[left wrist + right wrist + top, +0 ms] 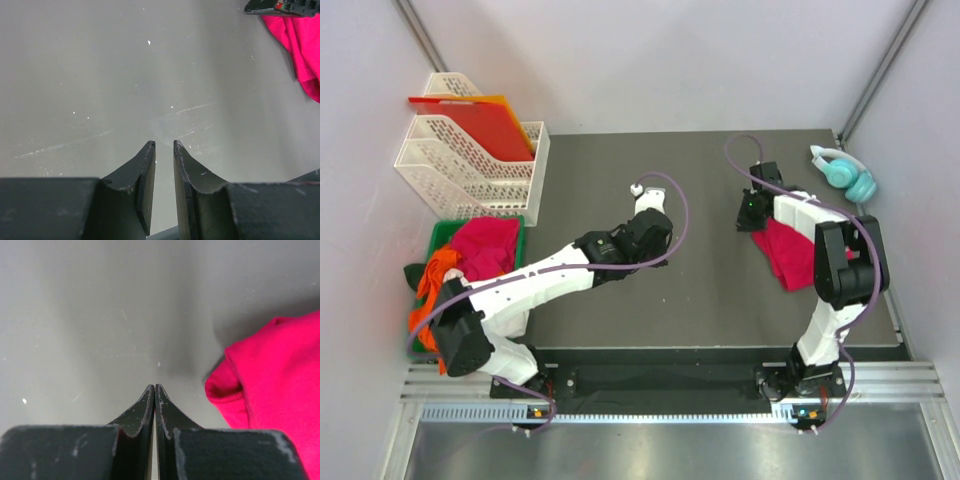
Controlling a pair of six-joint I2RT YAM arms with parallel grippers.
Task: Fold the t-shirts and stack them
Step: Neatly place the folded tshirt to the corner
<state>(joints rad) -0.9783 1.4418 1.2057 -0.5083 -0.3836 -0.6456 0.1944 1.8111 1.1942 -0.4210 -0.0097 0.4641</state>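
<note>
A folded crimson-red t-shirt (788, 250) lies on the dark table at the right. It shows in the right wrist view (270, 385) and at the top right of the left wrist view (300, 45). My right gripper (750, 214) is shut and empty (154, 386), low over the table just left of the shirt's far corner. My left gripper (656, 222) hovers over bare table at the middle, jaws a narrow gap apart with nothing between them (164, 144). A pinkish-red shirt (485, 245) and an orange shirt (435, 278) lie heaped in the green bin (440, 233) at the left.
White mesh file racks (470, 170) stand at the back left with a flat red-orange plastic sheet (470, 118) in them. Teal headphones (845, 172) lie at the back right edge. The right gripper's body (280, 6) shows at the top of the left wrist view.
</note>
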